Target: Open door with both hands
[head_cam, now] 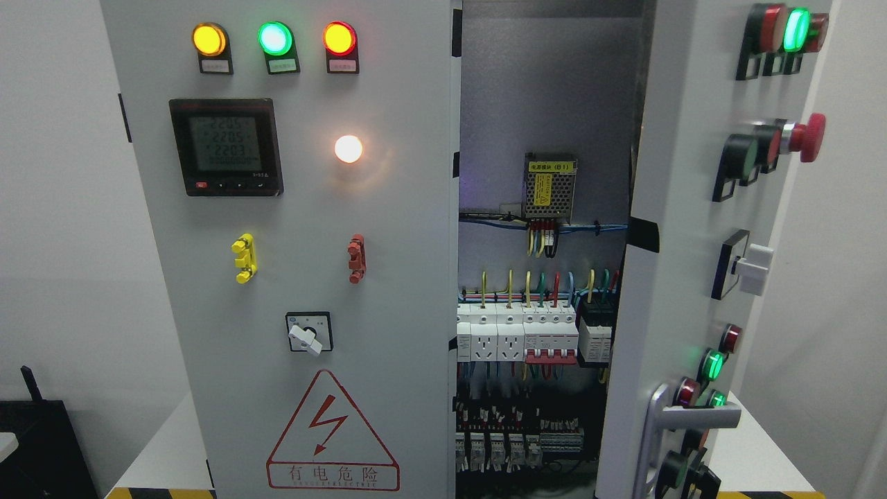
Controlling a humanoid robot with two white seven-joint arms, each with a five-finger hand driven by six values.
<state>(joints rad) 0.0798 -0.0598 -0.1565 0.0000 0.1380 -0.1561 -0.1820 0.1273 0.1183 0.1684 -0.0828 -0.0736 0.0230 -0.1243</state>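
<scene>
1. Head view: a grey electrical cabinet [312, 443] fills the picture, standing on a white bench [163, 443] with yellow-and-black striping along the near edge.
2. The left door [388, 277] is shut and faces the camera. Along its top are a yellow lamp [209, 39], a green lamp [275, 38] and a red lamp [339, 38], all lit.
3. Below them is a digital meter [226, 147] with a lit screen, and to its right a glowing white lamp [348, 148].
4. Lower down are a yellow switch [244, 258], a red switch [356, 258], a white rotary knob [308, 334] and a red triangular shock warning sign [331, 433].
5. The right door [675, 263] is swung open towards the camera, seen nearly edge-on. It carries lit lamps, a red mushroom button [809, 137], a white knob [752, 267] and a silver handle [682, 419] near the bottom.
6. Between the doors the interior shows: a power supply [549, 186], coloured wires and a row of white breakers [516, 336].
7. No robot hand is in view, so the state of both cannot be described.
</scene>
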